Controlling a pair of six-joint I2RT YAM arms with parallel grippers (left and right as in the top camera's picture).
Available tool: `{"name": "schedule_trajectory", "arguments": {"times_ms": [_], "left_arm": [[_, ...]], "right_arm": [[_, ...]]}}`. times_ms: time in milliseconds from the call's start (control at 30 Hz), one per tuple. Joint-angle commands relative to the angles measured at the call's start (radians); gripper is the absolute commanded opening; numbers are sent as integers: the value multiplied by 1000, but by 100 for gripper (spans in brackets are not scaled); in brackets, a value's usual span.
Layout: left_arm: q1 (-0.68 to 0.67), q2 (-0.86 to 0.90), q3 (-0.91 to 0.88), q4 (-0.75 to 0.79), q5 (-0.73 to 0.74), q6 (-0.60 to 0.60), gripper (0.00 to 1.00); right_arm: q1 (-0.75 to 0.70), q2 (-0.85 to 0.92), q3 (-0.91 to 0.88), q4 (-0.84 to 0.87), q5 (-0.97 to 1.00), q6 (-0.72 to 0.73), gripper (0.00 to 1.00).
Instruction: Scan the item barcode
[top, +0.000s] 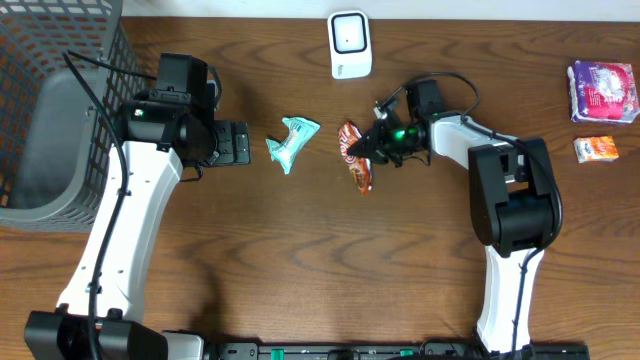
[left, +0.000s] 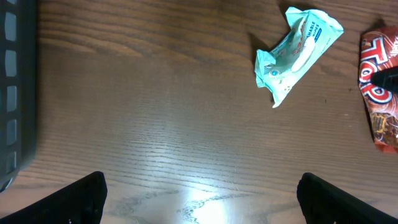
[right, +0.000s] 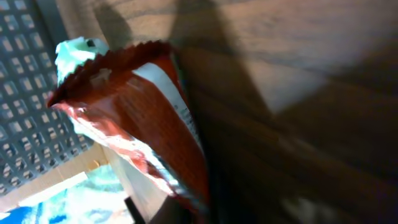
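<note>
Wooden table (top: 300, 250), grey basket (top: 40, 120) at left; left fingers (left: 74, 202) wide; right fingers (top: 368, 145) tight on red packet (top: 360, 175)

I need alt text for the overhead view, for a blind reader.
The right gripper holds a red snack packet near a white scanner on a wooden table. The open left gripper faces a teal packet; a grey basket stands far left.

The red snack packet (left: 380, 106) runs off the right edge of the left wrist view, and in the right wrist view it is a close blur cut by the bottom edge, its print unreadable. Overhead, the right fingers (top: 368, 144) are too small and dark to tell whether they pinch it.
</note>
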Motion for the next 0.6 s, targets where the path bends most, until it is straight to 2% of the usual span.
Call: {"name": "schedule_trajectory", "arguments": {"times_ms": [0,100,133,200,267,367,567], "left_arm": [[2,4,-3,-3,-16,-8,98],[2,4,-3,-3,-16,-8,98],[2,4,-3,-3,-16,-8,98],[2,4,-3,-3,-17,-8,98],[2,4,-3,-3,-16,-8,98],[2,4,-3,-3,-16,-8,98],[2,4,-3,-3,-16,-8,98]], "right_arm": [[-32,-26,-8,-68,145,-46,22],[-51,-89,-7,-158,287,-74,40],[-54,-114,-7,-187,336,-83,49],[-56,-174,-7,-247,439,-90,57],[-52,-234,-7,-294,507,-99,61],[-32,-311,-7,-338,567,-105,61],[50,-394,-7,-363,711,-106,65]]}}
